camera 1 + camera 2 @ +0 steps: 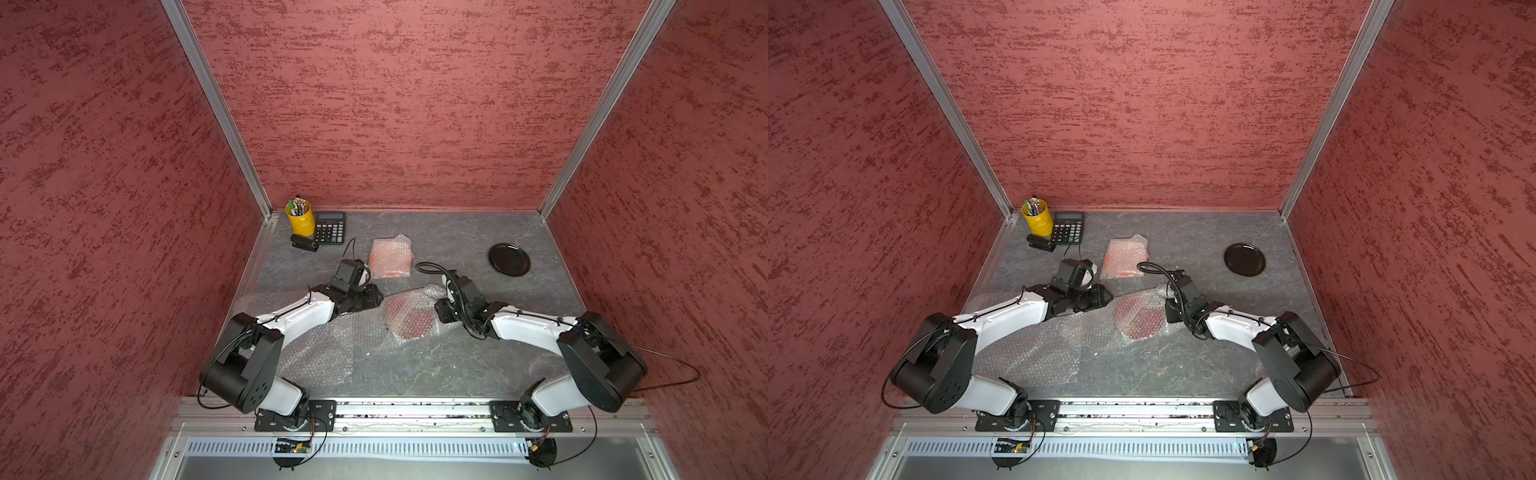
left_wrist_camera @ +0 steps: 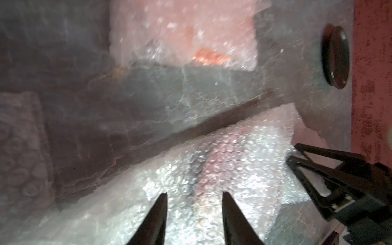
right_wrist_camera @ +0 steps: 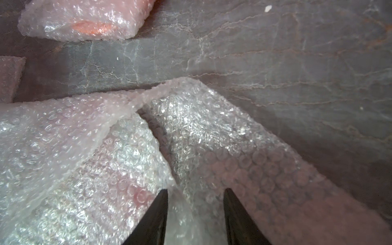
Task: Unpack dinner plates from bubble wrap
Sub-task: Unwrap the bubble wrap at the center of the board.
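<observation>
At the near left of the surface (image 1: 457,365) a loose bubble wrap sheet (image 1: 316,357) lies flat and runs under the left arm (image 1: 299,316). Mid-surface, between the two arms, the red plate (image 1: 415,324) lies under rumpled bubble wrap (image 3: 191,127) that is partly folded open. Its red shows dimly through the bubbles in both top views.

The left jaws sit at that wrap's left edge. The left wrist view shows them partly apart, with nothing between the tips and the bubbled plastic just beyond.

The right arm (image 1: 528,328) extends in from the right with its jaws at the wrap's right side, also partly apart. A raised fold lies in the gap, and I cannot tell whether it touches either tip.

Farther back, near the middle, the orange plate (image 3: 93,27) sits inside a closed bubble wrap bundle (image 1: 390,253), apart from the red one. The black plate (image 1: 509,259) lies bare toward the far right edge. In the far left corner a yellow cup (image 1: 300,222) of pens, a calculator (image 1: 329,228) and a black stapler (image 1: 304,243) sit close together.
</observation>
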Robot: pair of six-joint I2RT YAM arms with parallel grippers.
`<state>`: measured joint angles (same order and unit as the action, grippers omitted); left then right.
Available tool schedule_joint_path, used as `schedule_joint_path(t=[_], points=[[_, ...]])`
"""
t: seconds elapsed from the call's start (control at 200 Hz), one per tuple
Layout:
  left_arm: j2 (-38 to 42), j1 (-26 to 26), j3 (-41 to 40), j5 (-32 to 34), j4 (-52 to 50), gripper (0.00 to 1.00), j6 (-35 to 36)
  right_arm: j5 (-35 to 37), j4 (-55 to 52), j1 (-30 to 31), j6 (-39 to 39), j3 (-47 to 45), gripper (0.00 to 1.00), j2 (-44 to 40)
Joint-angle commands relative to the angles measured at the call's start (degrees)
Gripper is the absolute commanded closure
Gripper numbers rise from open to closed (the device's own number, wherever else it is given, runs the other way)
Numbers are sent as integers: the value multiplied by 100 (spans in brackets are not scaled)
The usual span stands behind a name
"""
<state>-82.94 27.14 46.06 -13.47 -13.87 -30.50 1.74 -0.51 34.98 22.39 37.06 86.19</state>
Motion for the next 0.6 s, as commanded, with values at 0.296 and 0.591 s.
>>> schedule_joint_path(t=[0.296,0.591], points=[[492,1086,522,768,-780,46,1708,-12,289,-18,191,75,55,175],[582,1701,324,706,-853,44,2976,-24,306,-18,212,115,55,242]])
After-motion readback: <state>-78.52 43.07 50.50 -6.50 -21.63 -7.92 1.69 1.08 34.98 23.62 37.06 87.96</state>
